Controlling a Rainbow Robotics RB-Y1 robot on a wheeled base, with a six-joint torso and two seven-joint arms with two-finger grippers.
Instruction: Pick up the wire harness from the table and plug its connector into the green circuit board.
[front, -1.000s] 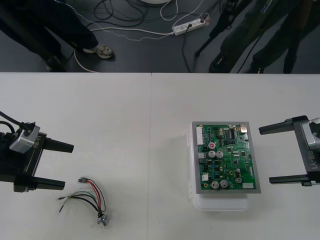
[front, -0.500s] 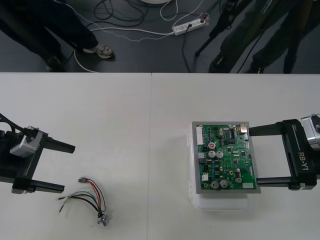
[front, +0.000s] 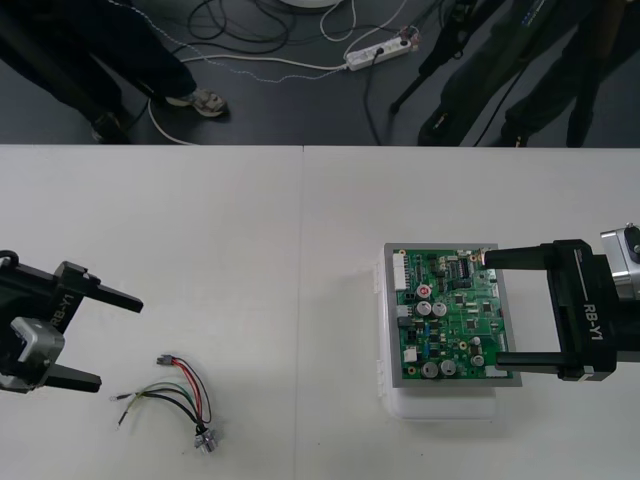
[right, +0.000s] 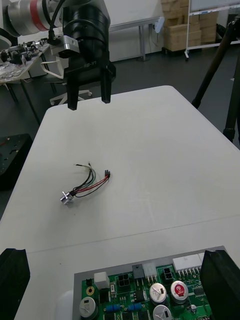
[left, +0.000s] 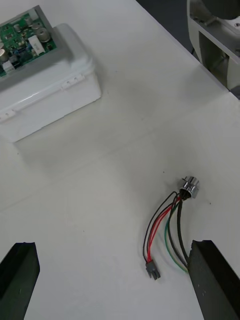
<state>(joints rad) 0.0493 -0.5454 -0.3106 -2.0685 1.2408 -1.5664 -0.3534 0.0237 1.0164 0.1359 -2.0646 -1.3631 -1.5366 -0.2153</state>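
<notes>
Your right pincer (front: 493, 307) slides in from the right of the bench (front: 250, 250); its spread fingers now overlap the right edge of the green circuit board (front: 440, 320). Your left pincer (front: 120, 340) draws back slightly and twists, tips now tilting toward the near edge.

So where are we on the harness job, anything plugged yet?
Done: nothing. The wire harness lies loose on the table, its plug well away from the green circuit board. In hand: the left gripper is open beside the harness, not touching it; the right gripper is open at the board's right edge. Left: grasp, carry, plug in.
</notes>
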